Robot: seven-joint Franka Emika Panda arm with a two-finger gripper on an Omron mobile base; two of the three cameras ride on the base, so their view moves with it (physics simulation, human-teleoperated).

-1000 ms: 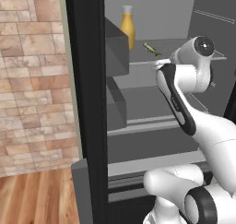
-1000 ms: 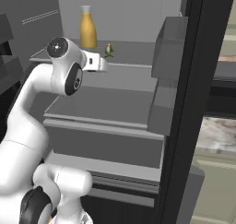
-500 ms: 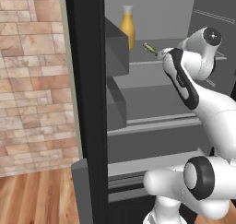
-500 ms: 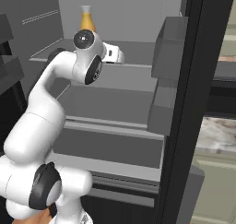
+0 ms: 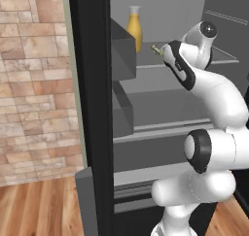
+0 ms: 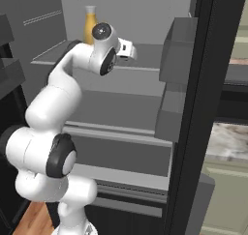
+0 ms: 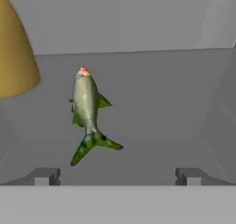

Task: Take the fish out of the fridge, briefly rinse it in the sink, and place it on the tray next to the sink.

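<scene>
Fingers spread wide, the hand [image 7: 118, 177] faces the small olive-green fish [image 7: 86, 111] lying centre-left on the grey fridge shelf [image 7: 156, 103], lined up for grasping.

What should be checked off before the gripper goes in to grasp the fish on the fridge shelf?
1. Fridge door open, shelf reachable: ok.
2. Fish in sight ahead of the gripper, lying on the grey shelf: ok.
3. Jaws open wide and holding nothing: ok.
4. Fish centred between the fingertips: not ok, it sits left of the midline, tail toward the hand.
5. Yellow bottle apart from the fish: ok, a gap shows, though it stands close on the left.
6. Distance left to the fish: cannot tell.
</scene>
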